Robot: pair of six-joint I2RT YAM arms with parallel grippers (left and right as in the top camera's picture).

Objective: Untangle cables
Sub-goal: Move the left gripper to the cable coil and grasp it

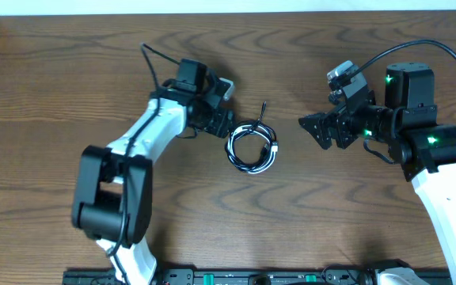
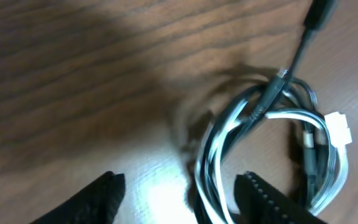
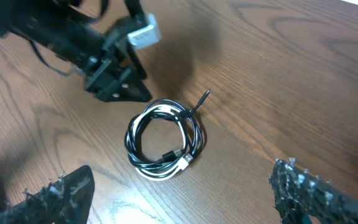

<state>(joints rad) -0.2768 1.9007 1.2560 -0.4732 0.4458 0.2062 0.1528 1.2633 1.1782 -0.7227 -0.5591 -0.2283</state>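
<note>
Two grippers flank a small coil of thin black-and-white cables (image 1: pixel 251 147) at the middle of the brown wooden table (image 1: pixel 54 79). Left gripper (image 2: pixel 185 196), jaws apart, hovers above and beside the coil's edge, probably to pinch it; right gripper (image 1: pixel 312 131) hangs open, well apart.

Both arms share one build: smooth white shells over the long links and matt black housings at the joints. The left arm (image 1: pixel 145 131) has a bulky, rounded black shoulder block (image 1: pixel 105 198), and a thin black wire (image 1: pixel 150 59) loops off its forearm. The right arm (image 1: pixel 450 206) carries two small green lights (image 1: pixel 389 78) on its black joint housings, with a thick black cable (image 1: pixel 418 42) arching off it. A small silver-grey camera box (image 1: pixel 340 73) sits by each wrist. The left claw (image 1: pixel 226 119) is black, its fingers (image 2: pixel 269 196) edged with fine ribs. The right claw (image 1: pixel 315 131) is black too, its fingers (image 3: pixel 306 190) rough and ragged along the edges.
</note>
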